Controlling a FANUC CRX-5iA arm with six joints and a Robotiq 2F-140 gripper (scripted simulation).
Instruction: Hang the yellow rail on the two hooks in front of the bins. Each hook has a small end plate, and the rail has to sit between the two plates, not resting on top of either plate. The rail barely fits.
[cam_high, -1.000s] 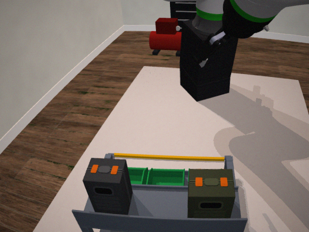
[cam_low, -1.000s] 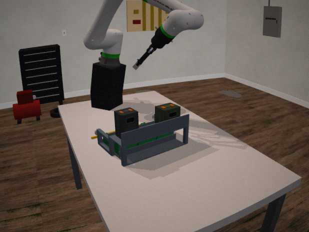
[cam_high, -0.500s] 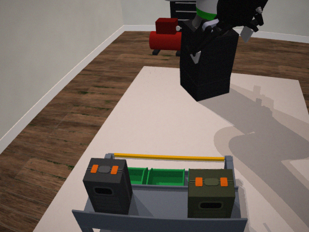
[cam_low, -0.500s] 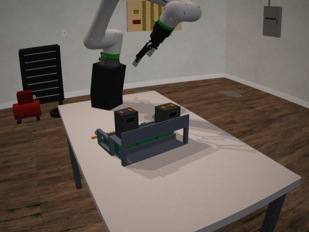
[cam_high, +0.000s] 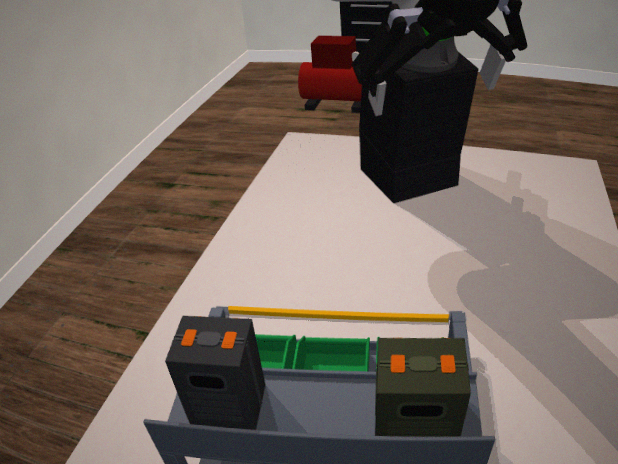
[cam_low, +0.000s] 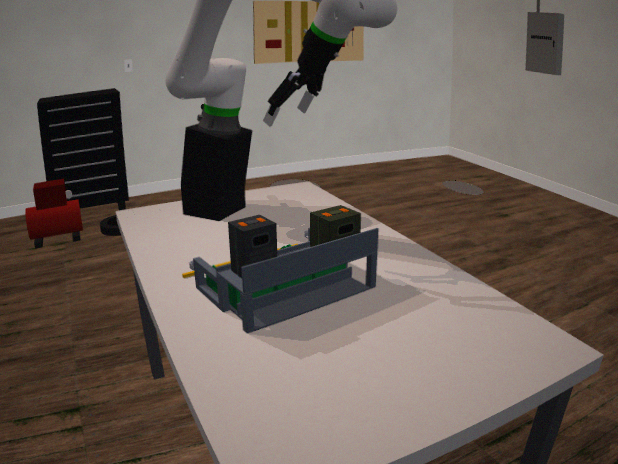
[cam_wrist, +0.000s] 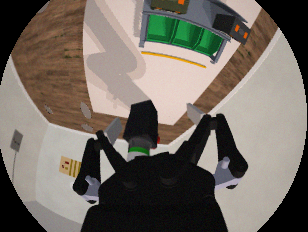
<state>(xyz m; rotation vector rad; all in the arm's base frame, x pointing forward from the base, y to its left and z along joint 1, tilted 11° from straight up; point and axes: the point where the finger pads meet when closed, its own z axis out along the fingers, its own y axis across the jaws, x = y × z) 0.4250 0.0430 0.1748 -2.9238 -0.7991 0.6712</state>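
Far below and ahead of the tool (cam_low: 289, 106), the yellow rail (cam_high: 338, 315) lies level along the near edge of the grey rack (cam_high: 320, 442), on the side that faces the arm's black pedestal (cam_high: 417, 135). Long axis runs crosswise to the line from tool to rack, parallel to the rack's front. Top view: left end sits by the left hook (cam_high: 218, 313), right end stops just short of the right end plate (cam_high: 457, 320). Exterior view: the left end pokes out past the rack's corner post, so my guess is the rail is not seated between both plates; it seems to lie clear of the rack, with a gap to both hooks. Cannot confirm from here, the hooks are too small.

Behind the rail: green bins (cam_high: 314, 353) in a row. Above them on the rack's upper shelf, a dark grey box (cam_high: 216, 372) at left and an olive box (cam_high: 422, 385) at right, both with orange latches.

Tool hangs high, well apart from the rail, roughly over the pedestal end of the surface (cam_low: 350, 360). Fingers (cam_low: 270, 116) spread to full width, pads pointing down and outward. Nothing between them, touching nothing.

Judgement: the coming move is a long descent toward the rail's middle, with the jaws turned to straddle its narrow width.
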